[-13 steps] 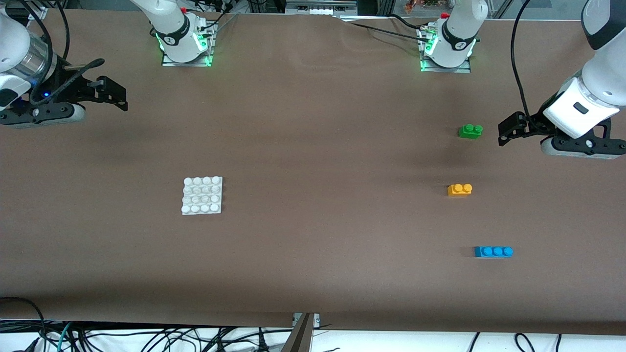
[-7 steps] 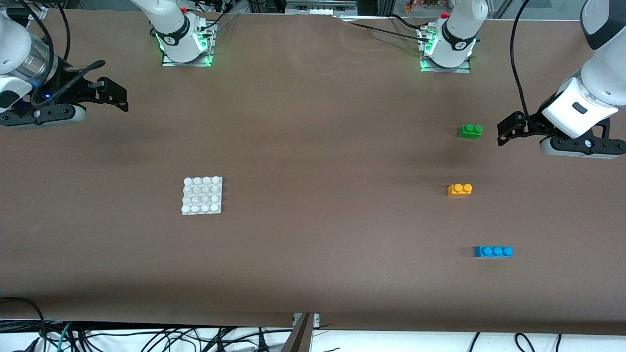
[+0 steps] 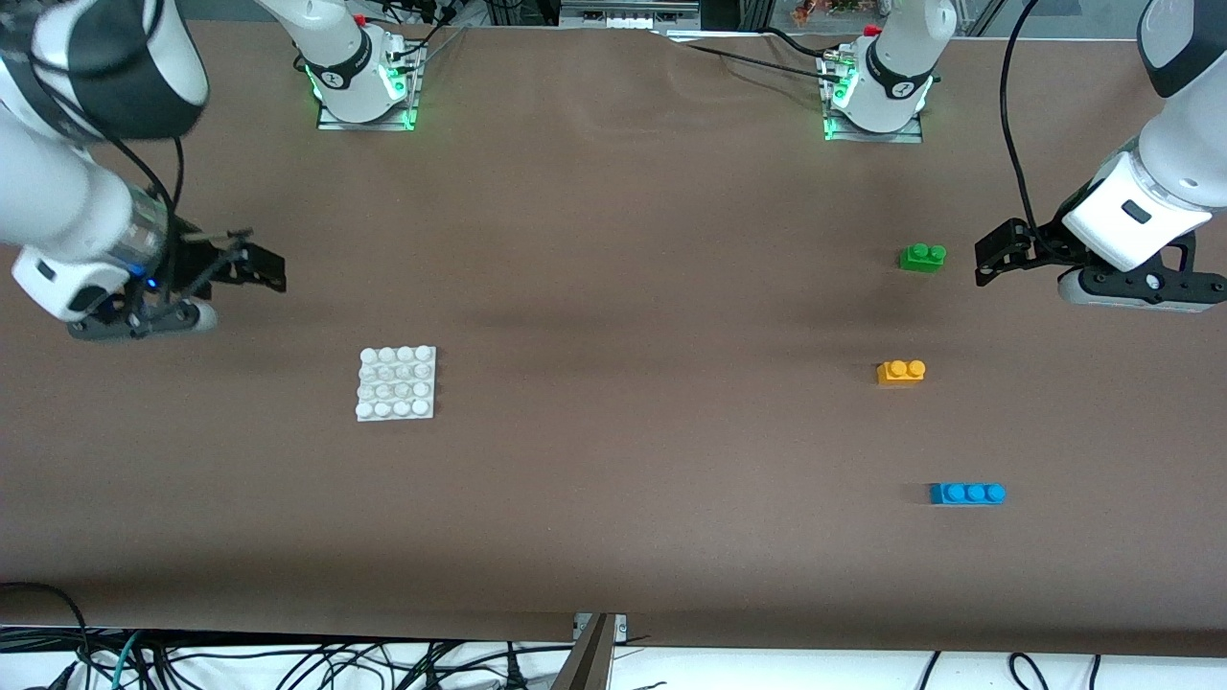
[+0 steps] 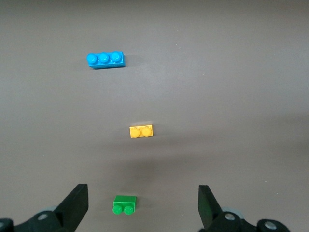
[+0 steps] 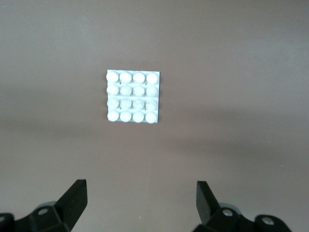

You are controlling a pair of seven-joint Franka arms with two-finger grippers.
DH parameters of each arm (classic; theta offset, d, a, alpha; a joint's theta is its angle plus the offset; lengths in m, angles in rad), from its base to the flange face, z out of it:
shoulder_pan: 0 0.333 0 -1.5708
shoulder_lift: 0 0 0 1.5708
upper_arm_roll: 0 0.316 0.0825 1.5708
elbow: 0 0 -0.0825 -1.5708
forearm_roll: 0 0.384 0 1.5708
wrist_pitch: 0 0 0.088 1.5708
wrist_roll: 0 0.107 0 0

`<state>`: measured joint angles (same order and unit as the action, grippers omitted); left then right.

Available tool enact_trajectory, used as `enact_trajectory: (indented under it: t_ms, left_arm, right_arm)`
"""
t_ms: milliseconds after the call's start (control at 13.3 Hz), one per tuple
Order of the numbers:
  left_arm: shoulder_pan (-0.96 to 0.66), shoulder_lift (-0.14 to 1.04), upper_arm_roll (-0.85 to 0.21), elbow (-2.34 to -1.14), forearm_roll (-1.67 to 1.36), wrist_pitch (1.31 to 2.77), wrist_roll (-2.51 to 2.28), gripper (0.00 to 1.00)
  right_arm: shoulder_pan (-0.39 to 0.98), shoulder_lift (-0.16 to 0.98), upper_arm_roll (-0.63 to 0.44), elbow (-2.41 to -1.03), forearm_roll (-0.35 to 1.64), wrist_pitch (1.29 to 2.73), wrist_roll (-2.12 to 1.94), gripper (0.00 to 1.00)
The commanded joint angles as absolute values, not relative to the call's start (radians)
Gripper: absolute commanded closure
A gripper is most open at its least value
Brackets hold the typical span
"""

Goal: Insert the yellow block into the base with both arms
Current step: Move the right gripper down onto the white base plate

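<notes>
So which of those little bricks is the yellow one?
Look toward the left arm's end of the brown table, where three bricks sit. The yellow block is the middle one, between the green brick and the longer blue brick.

In the front view the white jointed right arm [image 3: 67, 182] is cut off by the picture's edge above the flat white square studded plastic base [image 3: 396, 383], so its link to its green-lit base cannot be traced, and the white jointed left arm [image 3: 1165, 172] is likewise cut off at the edge toward its own end of the table from the small green two-stud plastic brick [image 3: 922, 257]. In each wrist view only the tips of the black fingers [image 4: 75, 205] [image 5: 72, 200] show, the gripper bodies being cut off by the frame's edge
</notes>
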<state>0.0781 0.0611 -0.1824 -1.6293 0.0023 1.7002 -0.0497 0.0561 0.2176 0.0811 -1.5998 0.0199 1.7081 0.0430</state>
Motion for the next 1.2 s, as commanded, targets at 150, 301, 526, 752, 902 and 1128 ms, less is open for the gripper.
enact_trajectory:
  t_ms: [150,301,526,752,902,1128]
  left_arm:
    - [0.084,0.06,-0.184,-1.621,-0.008,1.689,-0.034,0.0]
    - [0.084,0.06,-0.183,-1.621,-0.008,1.689,-0.034,0.0]
    - [0.084,0.06,-0.183,-1.621,-0.008,1.689,-0.034,0.0]
    - [0.083,0.06,-0.184,-1.621,-0.008,1.689,-0.035,0.0]
    - [0.083,0.06,-0.186,-1.621,-0.008,1.689,-0.034,0.0]
    - [0.081,0.06,-0.186,-1.621,-0.008,1.689,-0.034,0.0]
  right_arm:
    - [0.06,0.27,0.08,-1.652,0.015,1.827,0.069,0.0]
    - [0.06,0.305,0.08,-1.683,0.021,1.888,0.071,0.0]
    - [0.061,0.317,0.078,-1.831,0.015,2.108,0.094,0.0]
    - [0.061,0.359,0.078,-1.91,0.018,2.282,0.095,0.0]
    - [0.06,0.415,0.078,-1.91,0.026,2.353,0.097,0.0]
    - [0.06,0.489,0.077,-1.911,0.031,2.449,0.109,0.0]
